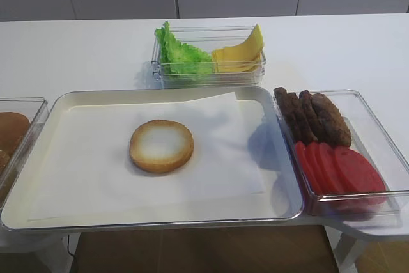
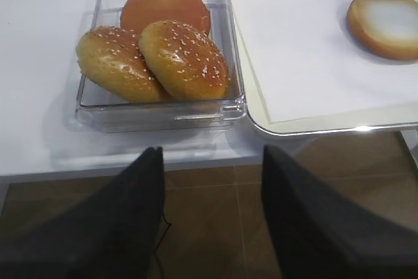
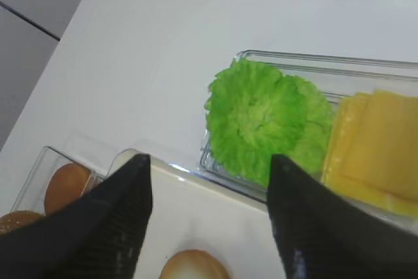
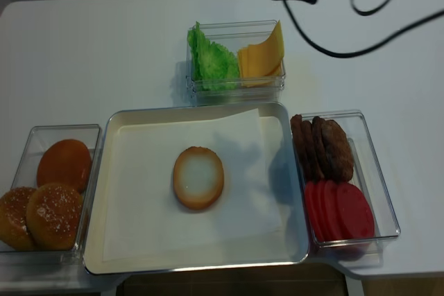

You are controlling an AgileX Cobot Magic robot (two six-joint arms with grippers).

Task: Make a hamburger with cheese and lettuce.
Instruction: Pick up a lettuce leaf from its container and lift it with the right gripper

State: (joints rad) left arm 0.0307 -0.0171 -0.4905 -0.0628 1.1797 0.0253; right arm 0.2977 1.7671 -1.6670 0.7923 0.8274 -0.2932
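A white desk (image 1: 77, 49) in front of pale cabinet doors carries everything here. The right gripper (image 3: 209, 181) hangs above the far middle of the desk with its 2 dark fingers (image 3: 121, 220) spread wide and nothing between them; beyond the gap lies the frilly bright green lettuce leaf (image 3: 261, 122). The left gripper (image 2: 210, 187) hovers off the near left edge, its fingers parted and also empty.

The lettuce shares a clear plastic box (image 1: 208, 75) at the far edge with the thin square yellow-orange cheese slices (image 1: 239, 52), lettuce on the left and cheese on the right, touching. The round bun half, the hamburger base (image 1: 161, 146), lies cut face up on white paper (image 1: 223, 158) in the cream metal tray (image 1: 38, 132) at the near middle, bare so far.

The step in hand looks like fetching a first layer. To do it well, I would centre the open fingers over 1 item only, come down clear of the box walls, and pinch the lettuce at its ruffled rim, since it should crumple easily. Cheese slices may cling together, so lifting just the top one matters.
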